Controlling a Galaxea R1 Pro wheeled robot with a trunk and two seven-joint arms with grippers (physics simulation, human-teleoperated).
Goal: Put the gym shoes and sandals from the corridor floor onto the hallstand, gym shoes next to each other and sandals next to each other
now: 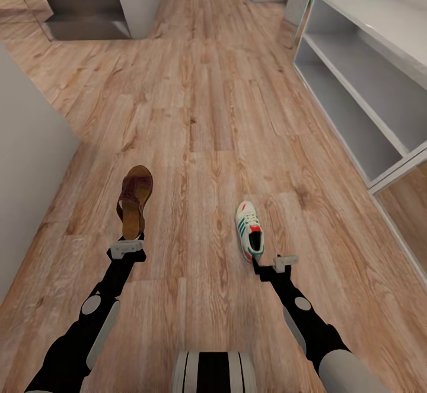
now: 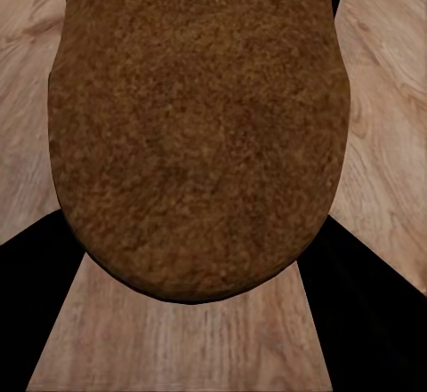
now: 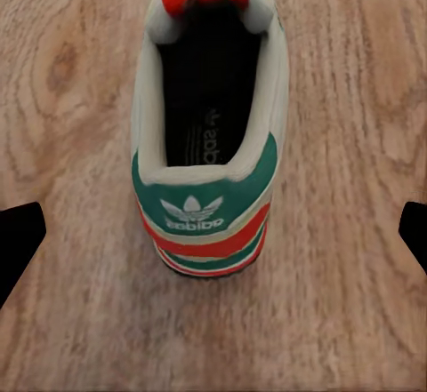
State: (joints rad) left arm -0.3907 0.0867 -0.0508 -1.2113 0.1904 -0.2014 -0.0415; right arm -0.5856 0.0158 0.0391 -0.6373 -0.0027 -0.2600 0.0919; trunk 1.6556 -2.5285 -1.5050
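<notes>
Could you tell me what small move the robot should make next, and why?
Probably lower the open right gripper onto the gym shoe's heel, to grip it before going to the hallstand at the right. The left gripper seems to hold a sandal by its heel, off the floor, and the right gripper sits at the heel of a gym shoe, fingers wide in the wrist view, so it seems not to grip it yet. The rack's tiers look beyond reach.

**Count of things in view**

One brown sandal (image 1: pixel 135 200) at lower left of the frame. One white gym shoe (image 1: pixel 249 228) at lower centre-right. One white hallstand (image 1: pixel 367 66) at upper right, with two open tiers. Two grippers, left (image 1: pixel 127 249) and right (image 1: pixel 274 265).
</notes>
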